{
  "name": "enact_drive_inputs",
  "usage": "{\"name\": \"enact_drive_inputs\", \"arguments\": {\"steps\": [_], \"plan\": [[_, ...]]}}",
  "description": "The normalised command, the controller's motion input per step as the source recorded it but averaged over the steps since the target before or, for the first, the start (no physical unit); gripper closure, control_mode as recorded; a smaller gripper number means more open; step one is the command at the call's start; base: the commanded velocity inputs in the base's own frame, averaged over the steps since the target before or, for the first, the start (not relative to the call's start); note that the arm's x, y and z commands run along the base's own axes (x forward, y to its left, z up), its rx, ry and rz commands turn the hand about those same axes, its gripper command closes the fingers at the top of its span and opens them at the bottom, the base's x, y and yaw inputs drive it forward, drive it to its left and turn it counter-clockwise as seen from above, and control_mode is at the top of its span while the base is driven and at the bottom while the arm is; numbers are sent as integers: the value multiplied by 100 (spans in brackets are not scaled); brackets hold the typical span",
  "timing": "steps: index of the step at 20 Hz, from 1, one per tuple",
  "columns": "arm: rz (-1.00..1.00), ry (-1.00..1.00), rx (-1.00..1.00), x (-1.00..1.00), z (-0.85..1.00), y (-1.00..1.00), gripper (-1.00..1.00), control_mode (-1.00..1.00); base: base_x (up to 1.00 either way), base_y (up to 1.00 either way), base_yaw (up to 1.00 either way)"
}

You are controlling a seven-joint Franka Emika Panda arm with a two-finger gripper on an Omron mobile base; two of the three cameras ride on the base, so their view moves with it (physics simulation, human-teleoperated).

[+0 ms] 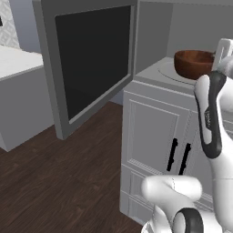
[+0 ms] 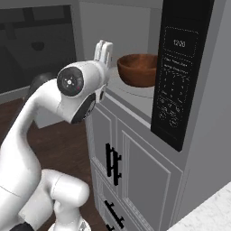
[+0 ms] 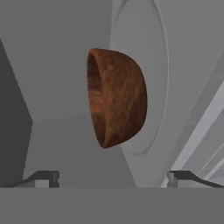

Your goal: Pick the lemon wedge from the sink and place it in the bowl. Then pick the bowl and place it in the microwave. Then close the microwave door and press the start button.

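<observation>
Your bowl (image 3: 117, 97) sits on the pale turntable (image 1: 169, 73) inside the microwave (image 2: 135, 54), upright on the plate. In the hand view it lies at 12 o'clock from the gripper (image 3: 113, 178), clear of both tips, nothing between them; jaws spread wide apart. Microwave door (image 1: 88, 59) hangs open at 9 o'clock of the bowl. Cabinet doors (image 1: 154, 141) sit below.

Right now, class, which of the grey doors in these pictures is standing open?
The microwave door, the large panel with near-black glass, swung wide. The panelled cabinet doors with black handles below stay shut.
</observation>
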Motion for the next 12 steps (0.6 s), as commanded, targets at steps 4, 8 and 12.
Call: {"name": "enact_drive_inputs", "arguments": {"steps": [4,8,12], "plan": [[-4,2,-4,-100,22,33,-100,-100,0,0,0],[-6,0,0,-100,8,43,-100,-100,0,0,0],[0,0,-11,-100,1,64,-100,-100,0,0,0]]}}
